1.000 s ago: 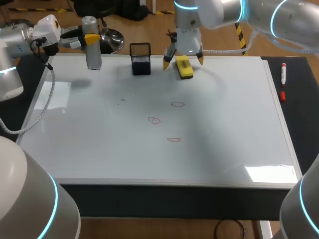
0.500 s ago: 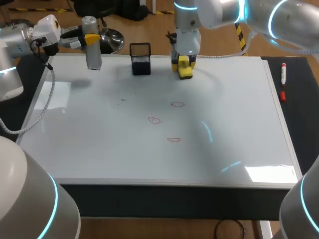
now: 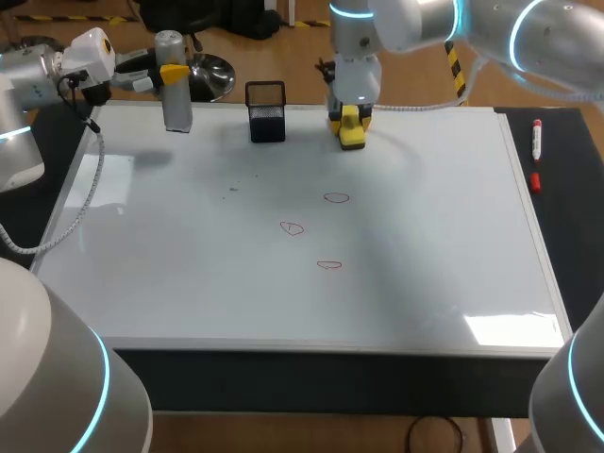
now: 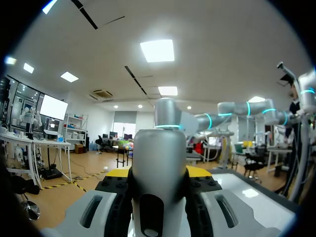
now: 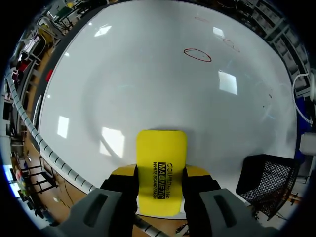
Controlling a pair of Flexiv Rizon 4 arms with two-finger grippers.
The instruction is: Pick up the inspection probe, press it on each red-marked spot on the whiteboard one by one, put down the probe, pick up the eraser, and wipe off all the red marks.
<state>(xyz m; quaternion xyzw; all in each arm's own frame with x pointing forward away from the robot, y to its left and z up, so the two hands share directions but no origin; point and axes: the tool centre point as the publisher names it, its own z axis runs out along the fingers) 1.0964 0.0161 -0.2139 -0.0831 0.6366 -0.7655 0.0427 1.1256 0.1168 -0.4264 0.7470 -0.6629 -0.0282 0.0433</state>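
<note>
1. Head view: right jaws pinch the yellow eraser at the whiteboard's far edge; the red marks lie nearer, mid-board (the right arm is the closer one).
2. Left wrist view: left jaws clamp the grey probe.
3. Right wrist view: the eraser's long axis runs straight out from the jaws, toward the marks ahead.

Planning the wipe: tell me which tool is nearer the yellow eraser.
Right. The right tool is shut on the eraser at the far edge of the whiteboard; the left tool holds the probe near the far left corner, apart.
</note>
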